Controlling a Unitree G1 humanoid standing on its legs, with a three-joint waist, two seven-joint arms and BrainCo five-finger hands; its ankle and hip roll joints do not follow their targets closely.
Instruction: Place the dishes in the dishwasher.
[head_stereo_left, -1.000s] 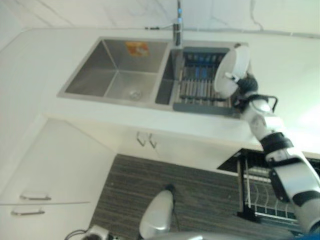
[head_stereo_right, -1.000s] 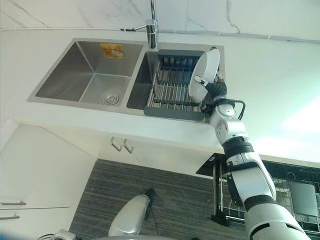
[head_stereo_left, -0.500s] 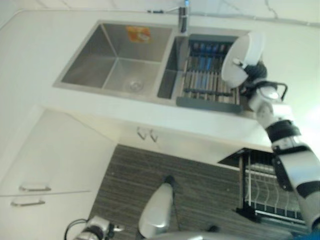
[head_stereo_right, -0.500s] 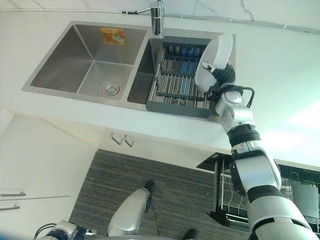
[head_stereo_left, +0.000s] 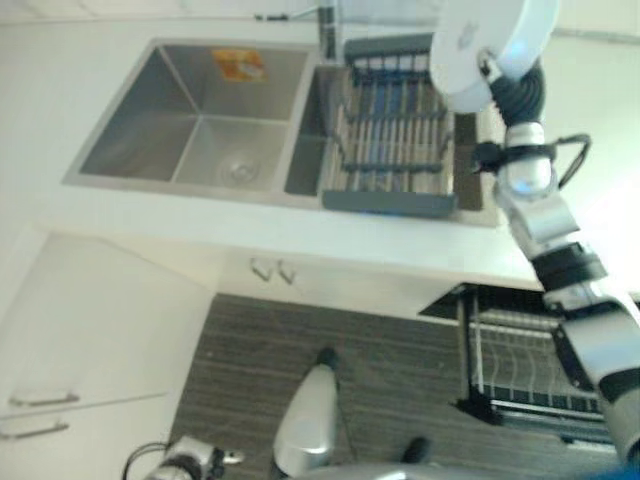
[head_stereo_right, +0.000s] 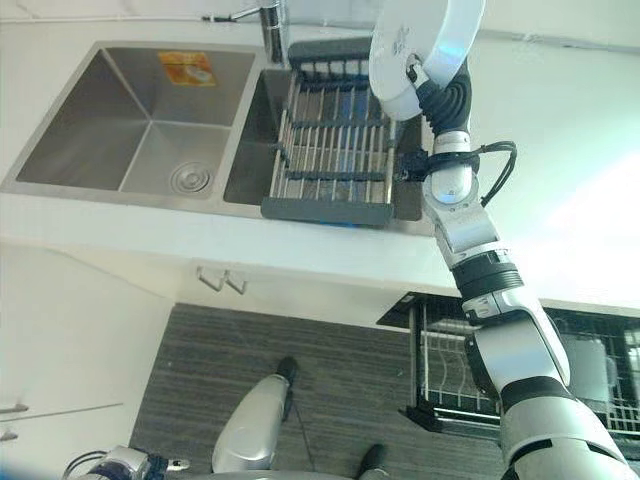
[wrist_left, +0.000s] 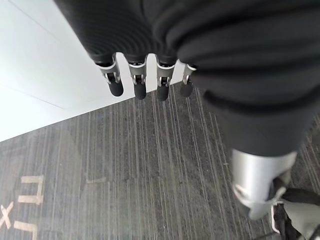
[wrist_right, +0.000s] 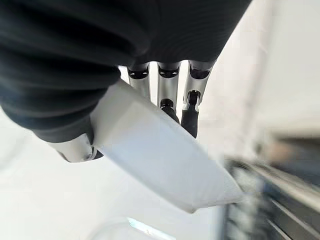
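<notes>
One white plate (head_stereo_right: 425, 45) pinched in the right robot hand (wrist_right: 165, 107); above the drying rack (head_stereo_right: 335, 140).

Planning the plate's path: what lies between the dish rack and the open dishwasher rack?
In the right eye view, a bare strip of white countertop separates dish rack from dishwasher rack.

Sink basin (head_stereo_right: 140, 120) left of drying rack (head_stereo_right: 335, 150); plate (head_stereo_right: 420, 45) above rack; dishwasher rack (head_stereo_right: 520, 365) lower right.
</notes>
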